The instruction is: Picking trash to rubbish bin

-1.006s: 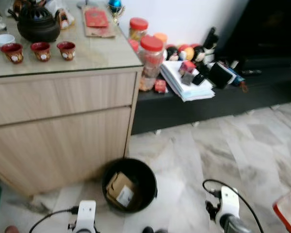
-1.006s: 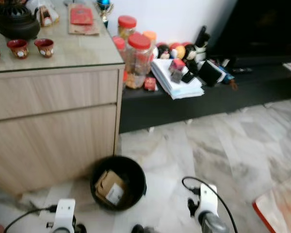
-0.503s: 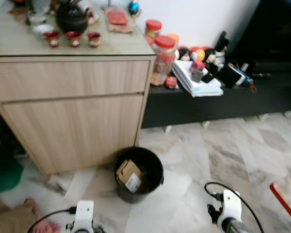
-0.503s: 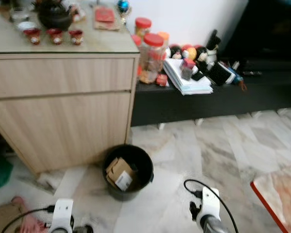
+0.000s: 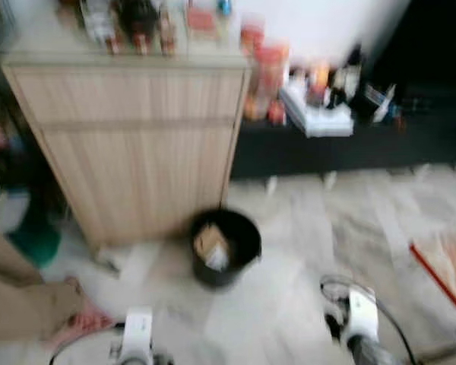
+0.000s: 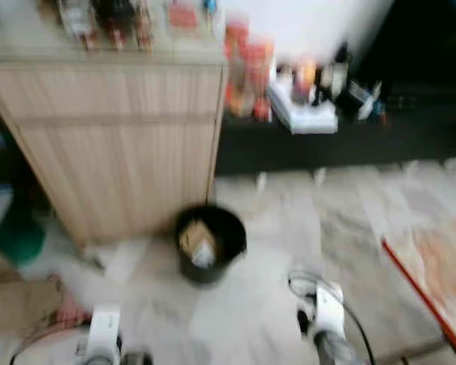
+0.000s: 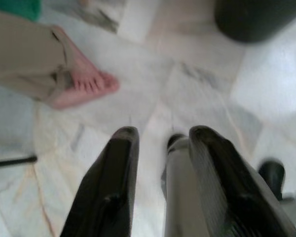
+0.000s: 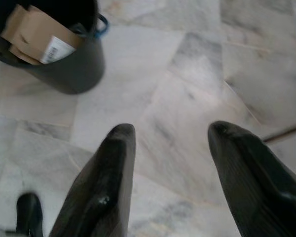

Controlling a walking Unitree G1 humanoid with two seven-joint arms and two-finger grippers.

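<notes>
Right wrist view gives you the clearest look: the right gripper [image 8: 170, 148] hangs with its fingers spread wide and empty above the marble floor [image 8: 187, 74], and the black bin [image 8: 64, 59] stands near it with folded cardboard [image 8: 32, 32] already inside. From the head, blurred, that bin sits on the floor just beside the front corner of the wooden cabinet [image 5: 137, 144]. Your left gripper [image 7: 160, 163] also holds nothing, fingers parted a little, near a person's bare foot [image 7: 84, 86]. Cardboard like this should be light and fairly stiff; pinch a free edge, not the flat face.
</notes>
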